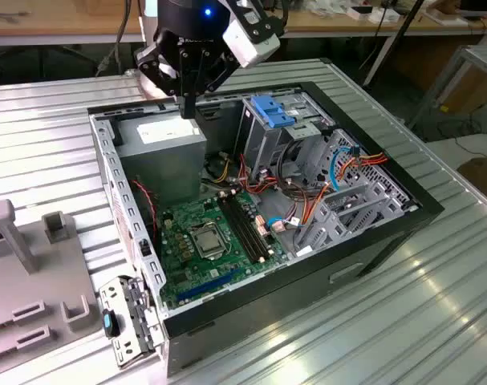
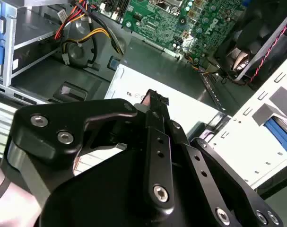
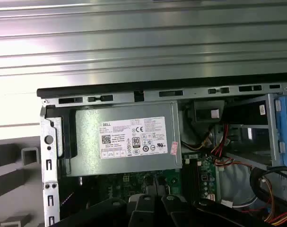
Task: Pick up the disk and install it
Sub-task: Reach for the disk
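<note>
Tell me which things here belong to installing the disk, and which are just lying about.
Part of the job: the tool, above the open computer case; the drive cage inside it.
Just lying about: the silver plate with a blue tab; the grey fixture on the exterior view's left.

Robot gripper (image 1: pixel 188 112) hangs over an open computer case (image 1: pixel 107 172) on a ribbed metal table (image 1: pixel 387 321).
Fingers drawn together, it points down above the grey power supply (image 1: pixel 163 144); a blue plastic bracket (image 1: pixel 273 111) tops the drive cage (image 1: pixel 263 144), and a silver plate with a blue tab (image 1: pixel 121 322) sits just beside the case.
</note>
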